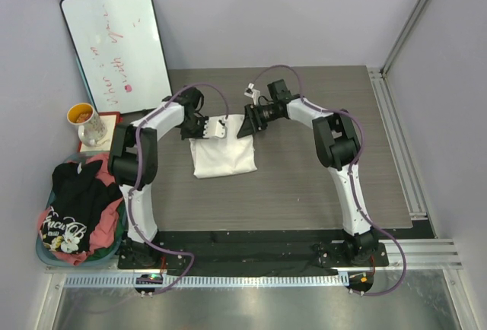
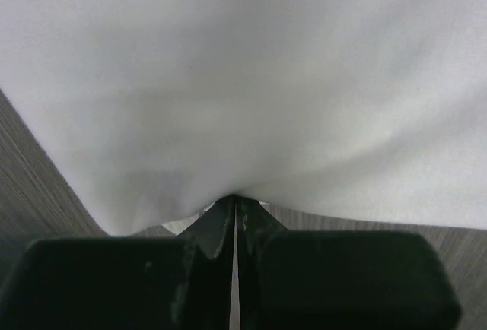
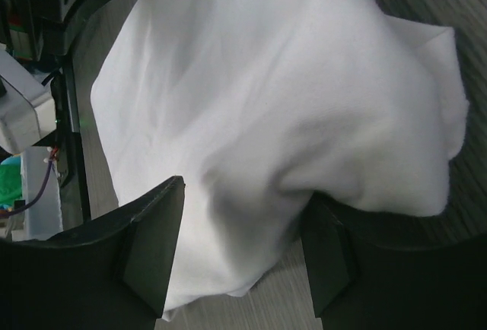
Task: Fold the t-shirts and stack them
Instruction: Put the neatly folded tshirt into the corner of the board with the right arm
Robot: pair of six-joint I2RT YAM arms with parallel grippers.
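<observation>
Pinching the far edge of the white t-shirt (image 1: 222,157) at mid-table, my left gripper (image 2: 234,202) is pressed together on cloth; my right gripper (image 3: 243,246) stands spread, a bunched corner between its jaws. Bare table (image 1: 327,185) lies open toward 3 o'clock. The black t-shirt (image 1: 72,202) at 8 o'clock and the whiteboard (image 1: 114,41) at 11 carry writing I cannot read.

Dark wood-grain table (image 1: 304,185) in shot, and the one thing lying right on it is the white t-shirt (image 1: 222,155), folded to a rough rectangle just left of centre. Its near edge sits flat on the grain while its far edge is raised off the surface. Along the table's right side runs a metal rail (image 1: 396,140), and at the near edge a black mounting plate (image 1: 251,250) carries both arm bases side by side.
</observation>
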